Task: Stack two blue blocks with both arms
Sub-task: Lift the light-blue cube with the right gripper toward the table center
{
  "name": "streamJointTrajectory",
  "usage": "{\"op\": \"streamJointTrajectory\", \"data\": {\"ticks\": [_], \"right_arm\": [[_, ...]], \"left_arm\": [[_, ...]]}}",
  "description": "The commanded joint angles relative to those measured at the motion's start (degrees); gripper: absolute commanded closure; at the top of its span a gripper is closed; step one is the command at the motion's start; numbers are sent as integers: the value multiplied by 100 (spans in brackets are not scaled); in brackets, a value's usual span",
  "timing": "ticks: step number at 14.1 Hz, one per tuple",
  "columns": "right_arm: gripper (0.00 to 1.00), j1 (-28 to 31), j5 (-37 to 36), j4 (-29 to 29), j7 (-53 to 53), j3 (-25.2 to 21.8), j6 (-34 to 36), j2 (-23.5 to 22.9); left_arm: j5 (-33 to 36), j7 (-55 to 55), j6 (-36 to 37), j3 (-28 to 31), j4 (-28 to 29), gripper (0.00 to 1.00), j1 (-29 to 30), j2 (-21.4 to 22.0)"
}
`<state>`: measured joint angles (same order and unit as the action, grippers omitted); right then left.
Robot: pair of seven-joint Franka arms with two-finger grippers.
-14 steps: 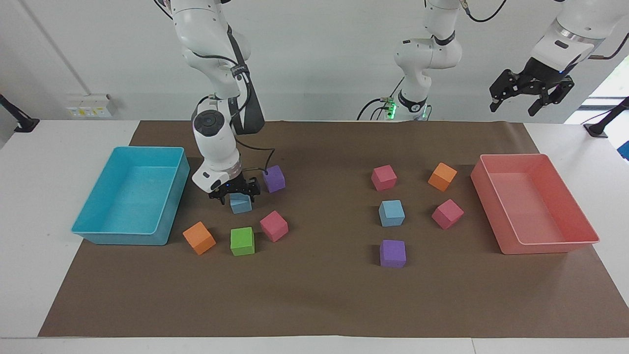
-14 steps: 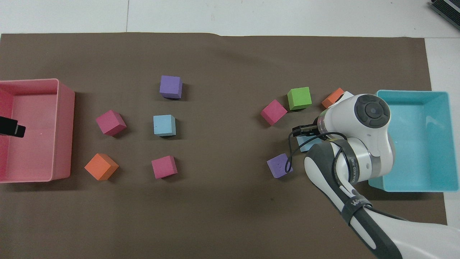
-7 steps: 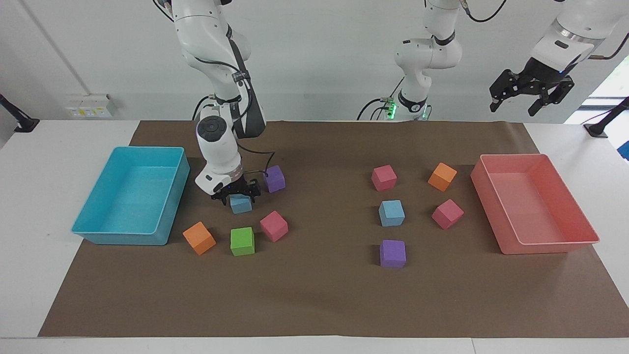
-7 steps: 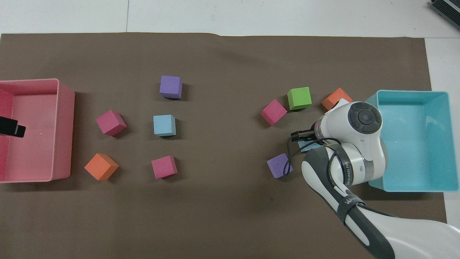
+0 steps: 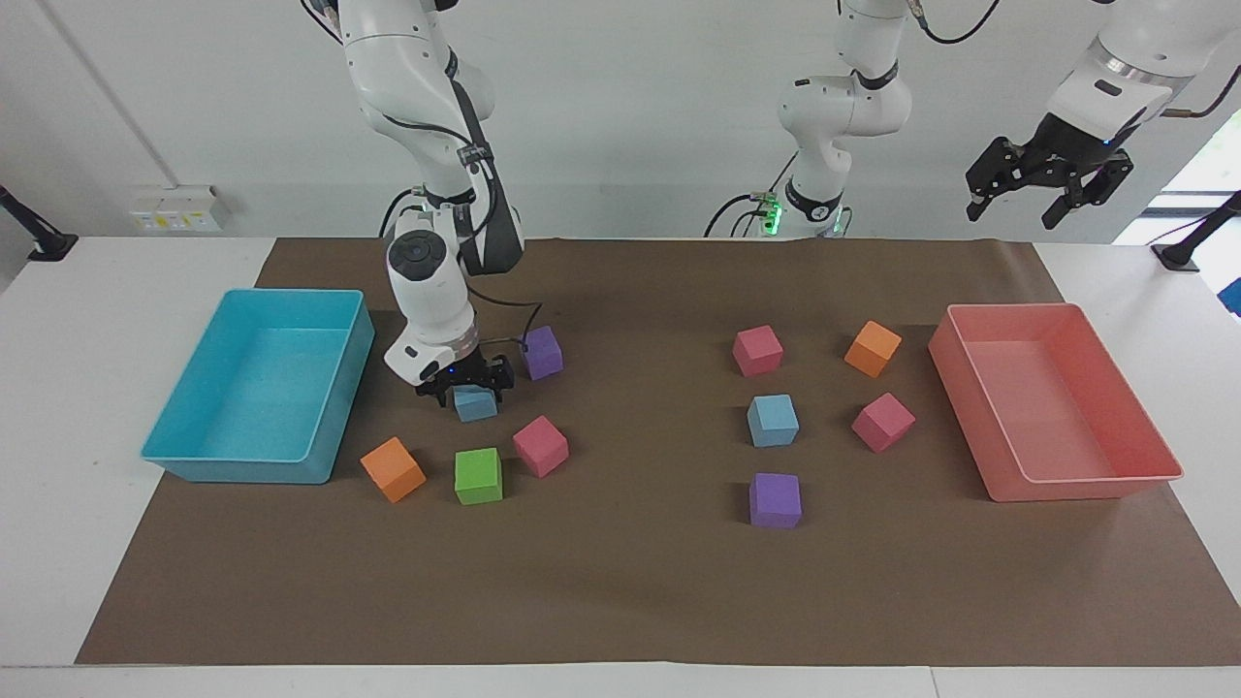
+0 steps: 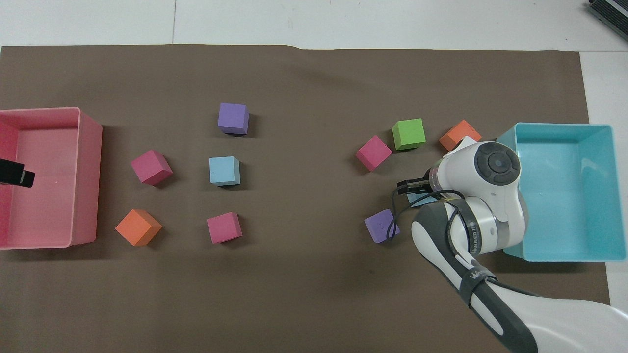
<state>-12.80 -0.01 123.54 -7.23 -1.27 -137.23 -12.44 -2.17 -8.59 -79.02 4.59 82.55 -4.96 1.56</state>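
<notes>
One blue block (image 5: 474,405) lies on the brown mat beside the turquoise tray (image 5: 194,456), between a purple cube and a green cube. My right gripper (image 5: 465,386) is down on this block, straddling its top. In the overhead view the right arm covers most of the block (image 6: 420,199), and only part of the gripper (image 6: 412,184) shows. The other blue block (image 5: 773,420) sits alone on the mat toward the left arm's end (image 6: 224,171). My left gripper (image 5: 1018,206) hangs open and empty, high over the pink tray (image 5: 1086,490), and waits.
Near the right gripper lie a purple cube (image 5: 542,352), a pink cube (image 5: 540,446), a green cube (image 5: 478,475) and an orange cube (image 5: 393,469). Around the other blue block lie two pink cubes (image 5: 757,350), an orange cube (image 5: 873,348) and a purple cube (image 5: 775,500).
The right arm's wrist has moved down slightly and settled over the blue block. The block stays on the mat. The left arm has not moved.
</notes>
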Motion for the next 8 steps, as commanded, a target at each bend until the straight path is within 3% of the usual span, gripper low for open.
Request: {"op": "streamJointTrajectory", "data": {"ticks": [1,2,3,8], "right_arm": [[72,67,133,91,73,39,-137,13],[96,67,133,91,21,30,-137,13],[100,67,133,91,-32,39,-137,13],[100,58,133,-14,-103,30,-32,127]], "left_arm": [[-47,25,-8,86,183,0,-93,161],[-47,25,-8,86,183,0,-93,161],[-47,25,-8,86,183,0,-93,161],[-47,25,0,86,183,0,-93,161]]}}
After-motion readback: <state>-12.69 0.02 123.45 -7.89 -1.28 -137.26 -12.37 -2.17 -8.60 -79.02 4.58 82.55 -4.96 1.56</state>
